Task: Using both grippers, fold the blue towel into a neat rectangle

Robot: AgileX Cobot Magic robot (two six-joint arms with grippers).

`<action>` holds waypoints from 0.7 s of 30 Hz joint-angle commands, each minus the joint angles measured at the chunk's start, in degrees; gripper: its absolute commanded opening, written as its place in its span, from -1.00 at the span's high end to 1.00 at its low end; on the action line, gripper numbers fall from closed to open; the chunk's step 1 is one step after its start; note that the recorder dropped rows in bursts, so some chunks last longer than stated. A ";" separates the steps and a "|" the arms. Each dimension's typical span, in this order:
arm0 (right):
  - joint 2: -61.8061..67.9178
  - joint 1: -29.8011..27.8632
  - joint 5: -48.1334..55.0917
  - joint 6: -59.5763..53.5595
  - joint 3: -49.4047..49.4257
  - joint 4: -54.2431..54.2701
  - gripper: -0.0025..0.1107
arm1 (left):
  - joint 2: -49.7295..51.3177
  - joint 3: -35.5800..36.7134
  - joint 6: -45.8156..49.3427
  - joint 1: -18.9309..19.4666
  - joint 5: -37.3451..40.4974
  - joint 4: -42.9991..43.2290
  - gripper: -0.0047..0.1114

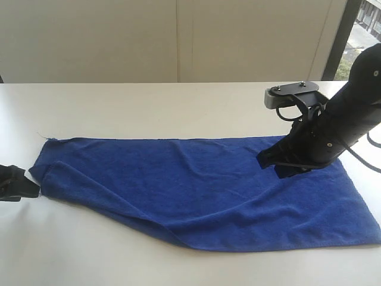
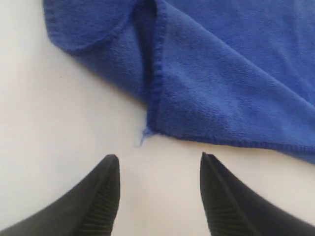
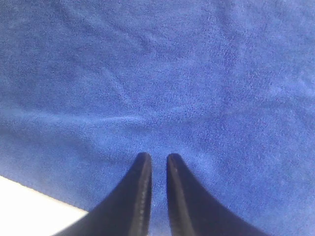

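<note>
Both empty: left fingers (image 2: 96, 201) apart by blue towel (image 1: 208, 185) corner; right fingers (image 3: 135, 196) together above it.

Towel (image 1: 208, 190): blue terry, lying flat on white table, long side running left-right. Near edge slants, with soft fold ridge along it; shallow wrinkles in middle. Left end doubled over, hemmed corner (image 2: 152, 123) with loose thread.

Left gripper (image 1: 33, 190): low on table just off towel's left corner, jaws apart, not touching cloth (image 2: 160, 162).

Right gripper (image 1: 289, 171): over towel's right part, jaws nearly together, thin gap (image 3: 155, 160).
</note>
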 commanded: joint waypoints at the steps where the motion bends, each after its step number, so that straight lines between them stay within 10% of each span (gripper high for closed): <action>1: -0.57 -0.15 -0.32 -0.84 0.17 0.15 0.74 | -0.14 -0.14 0.42 -0.71 -2.64 -2.42 -0.03; 21: -0.57 -0.15 -0.53 -0.84 0.17 0.15 0.74 | 5.25 -0.27 15.07 -5.97 -5.98 -16.55 -0.02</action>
